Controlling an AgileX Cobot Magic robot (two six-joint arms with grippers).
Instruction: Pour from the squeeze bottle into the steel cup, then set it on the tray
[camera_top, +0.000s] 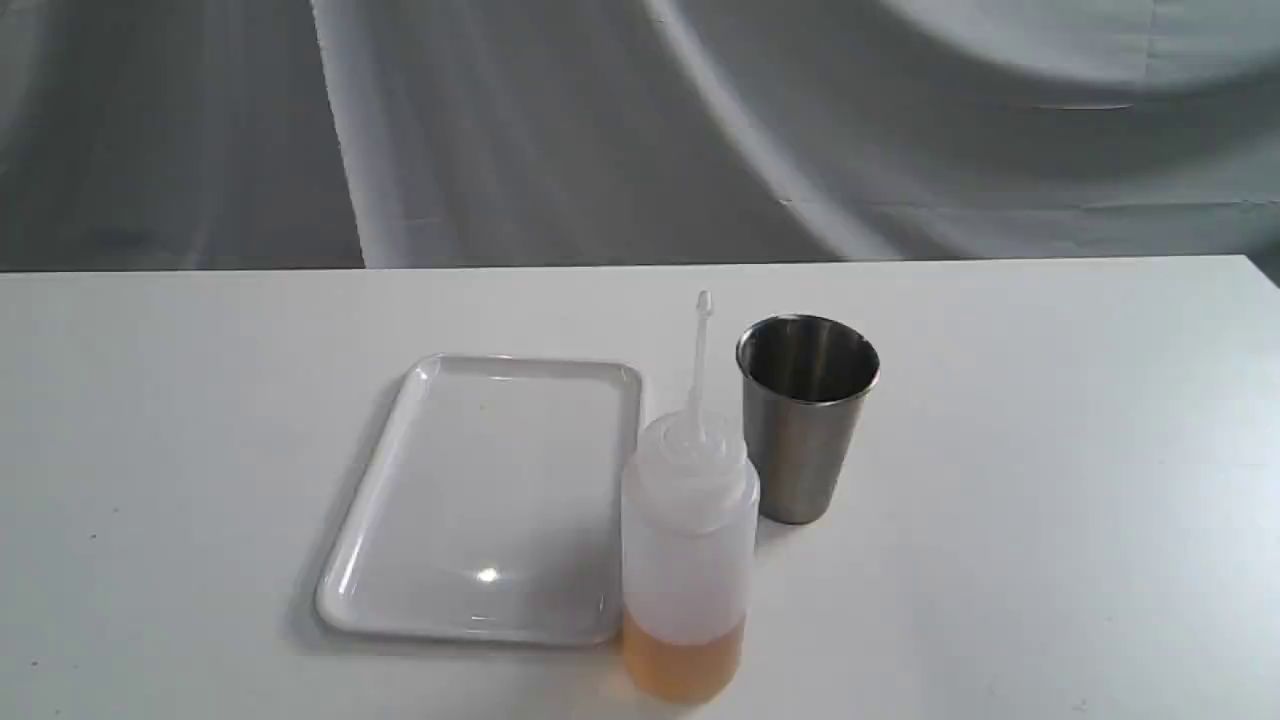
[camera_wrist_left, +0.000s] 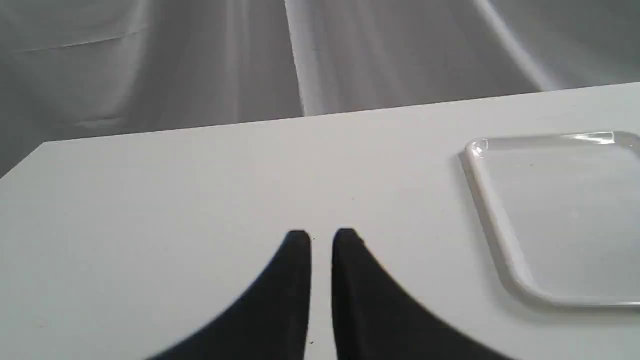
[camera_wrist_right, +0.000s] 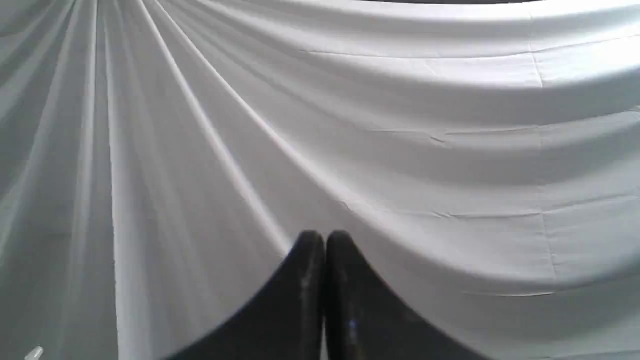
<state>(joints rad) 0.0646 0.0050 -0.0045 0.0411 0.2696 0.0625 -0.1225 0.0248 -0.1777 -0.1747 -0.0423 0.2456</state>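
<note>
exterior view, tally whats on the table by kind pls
squeeze bottle: 1
steel cup: 1
tray: 1
total: 3

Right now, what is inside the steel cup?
Only the dark inner wall of the steel cup shows. The near wall hides its bottom, so any liquid inside cannot be seen.

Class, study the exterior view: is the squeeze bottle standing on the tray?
No, the squeeze bottle stands upright on the table, just to the right of the tray, outside its rim.
</note>
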